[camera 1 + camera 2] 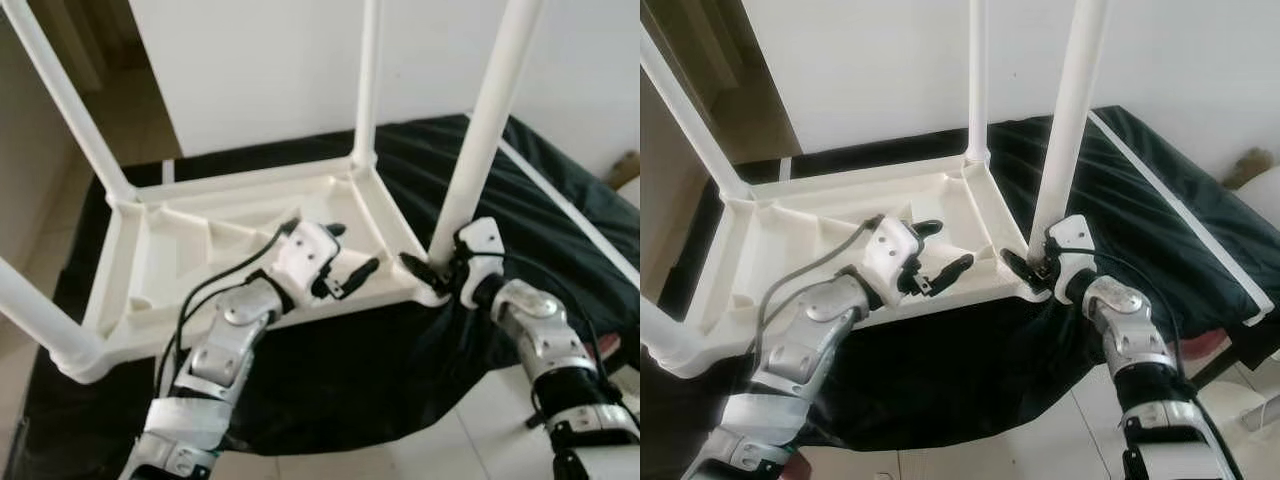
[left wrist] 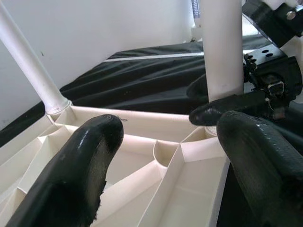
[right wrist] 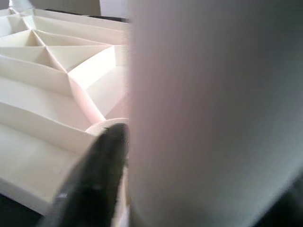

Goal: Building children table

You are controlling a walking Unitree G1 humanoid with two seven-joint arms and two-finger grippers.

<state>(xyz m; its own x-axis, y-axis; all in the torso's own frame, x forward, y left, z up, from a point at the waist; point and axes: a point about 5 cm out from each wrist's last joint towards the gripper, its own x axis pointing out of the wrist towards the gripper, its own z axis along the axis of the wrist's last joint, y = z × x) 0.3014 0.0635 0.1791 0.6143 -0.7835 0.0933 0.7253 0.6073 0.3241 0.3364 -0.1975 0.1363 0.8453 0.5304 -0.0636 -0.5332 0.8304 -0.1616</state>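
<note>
My right pincer (image 1: 432, 270) grips the near-right leg (image 1: 487, 120) at its socket in the upturned white table (image 1: 190, 250) on black cloth (image 1: 560, 200); left pincer (image 1: 350, 270) hovers released. I should press straight down, steadying the frame.

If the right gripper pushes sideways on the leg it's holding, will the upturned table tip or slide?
Probably slide, not tip: the table top lies flat on the black cloth. It looks like thin ribbed plastic, so likely light. The leg held by the right gripper is tall and may flex.
</note>
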